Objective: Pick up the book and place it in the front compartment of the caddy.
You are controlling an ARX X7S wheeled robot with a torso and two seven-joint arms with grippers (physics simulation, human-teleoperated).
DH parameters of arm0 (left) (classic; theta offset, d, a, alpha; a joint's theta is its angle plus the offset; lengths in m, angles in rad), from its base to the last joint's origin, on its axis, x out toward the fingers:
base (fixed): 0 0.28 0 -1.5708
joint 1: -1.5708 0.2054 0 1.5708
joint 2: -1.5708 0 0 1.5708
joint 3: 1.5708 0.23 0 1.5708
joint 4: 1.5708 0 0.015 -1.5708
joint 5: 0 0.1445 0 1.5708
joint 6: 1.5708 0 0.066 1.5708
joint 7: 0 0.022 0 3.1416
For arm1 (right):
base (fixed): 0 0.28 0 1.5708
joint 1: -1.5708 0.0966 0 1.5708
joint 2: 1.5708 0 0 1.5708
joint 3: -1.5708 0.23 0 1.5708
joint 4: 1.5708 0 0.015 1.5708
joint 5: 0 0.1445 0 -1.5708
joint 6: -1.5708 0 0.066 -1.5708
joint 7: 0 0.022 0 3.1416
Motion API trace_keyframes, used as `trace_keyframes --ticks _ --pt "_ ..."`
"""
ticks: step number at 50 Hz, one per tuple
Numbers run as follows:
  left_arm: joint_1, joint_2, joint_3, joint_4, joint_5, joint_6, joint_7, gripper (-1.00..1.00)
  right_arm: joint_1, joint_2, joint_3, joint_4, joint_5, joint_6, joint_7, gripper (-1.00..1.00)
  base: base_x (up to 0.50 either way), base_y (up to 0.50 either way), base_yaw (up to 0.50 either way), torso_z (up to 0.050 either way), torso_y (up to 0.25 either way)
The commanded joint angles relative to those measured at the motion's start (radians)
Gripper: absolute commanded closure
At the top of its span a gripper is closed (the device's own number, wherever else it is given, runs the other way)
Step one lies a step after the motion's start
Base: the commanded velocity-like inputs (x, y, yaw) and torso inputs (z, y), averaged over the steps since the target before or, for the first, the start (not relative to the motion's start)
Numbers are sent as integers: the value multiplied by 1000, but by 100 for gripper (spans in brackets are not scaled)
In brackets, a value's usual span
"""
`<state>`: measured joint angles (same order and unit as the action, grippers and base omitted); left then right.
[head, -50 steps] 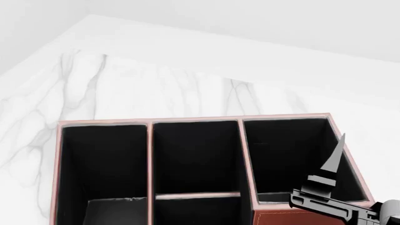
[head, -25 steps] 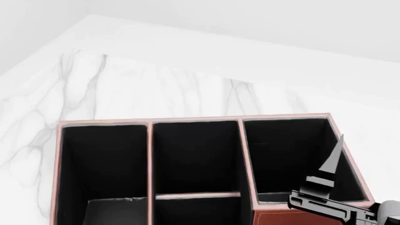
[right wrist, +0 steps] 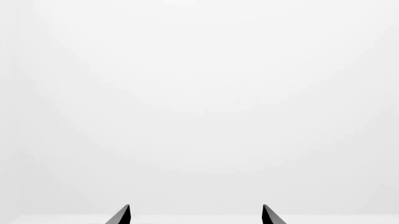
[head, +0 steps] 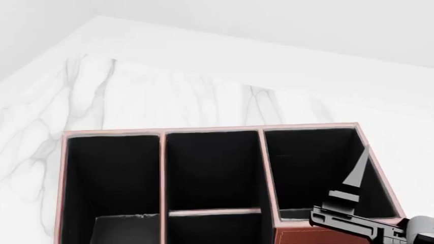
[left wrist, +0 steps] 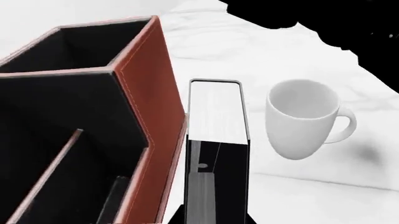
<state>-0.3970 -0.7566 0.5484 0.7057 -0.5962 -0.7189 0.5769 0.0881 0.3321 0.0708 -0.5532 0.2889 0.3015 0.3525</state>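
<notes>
The black book, white page edge showing, stands beside the reddish-brown caddy's outer wall, between it and the white mug. My left gripper is shut on the book, with one dark finger tight against each cover. I cannot tell whether the book is off the table. In the head view the caddy fills the lower frame. Its middle column is split by a thin cross divider, with the larger black-lined front compartment on the far side. My right gripper hovers over the caddy's right end section, open and empty; it also shows in the right wrist view.
A white mug stands on the white marble table close beside the book, on the side away from the caddy. A plain white wall rises behind the table. A black shape covers a far corner of the left wrist view.
My right gripper has drifted slightly left and down in the head view. The caddy has not moved.
</notes>
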Motion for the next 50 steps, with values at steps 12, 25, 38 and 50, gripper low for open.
trace_keyframes --ticks 12,25,38,50 --pt "-269 -4 -68 102 -39 -59 2 100 -7 6 -4 1 3 -9 4 -100 0 0 0 0 1" --pt "-387 14 -9 72 89 -5 38 100 -14 12 1 -5 5 -9 11 -100 0 0 0 0 1" --pt "-482 93 54 -107 253 146 54 100 -14 17 -4 2 -5 -17 17 -100 0 0 0 0 1" --pt "-528 136 97 -267 372 338 77 100 -14 20 -10 5 -10 -21 22 -100 0 0 0 0 2"
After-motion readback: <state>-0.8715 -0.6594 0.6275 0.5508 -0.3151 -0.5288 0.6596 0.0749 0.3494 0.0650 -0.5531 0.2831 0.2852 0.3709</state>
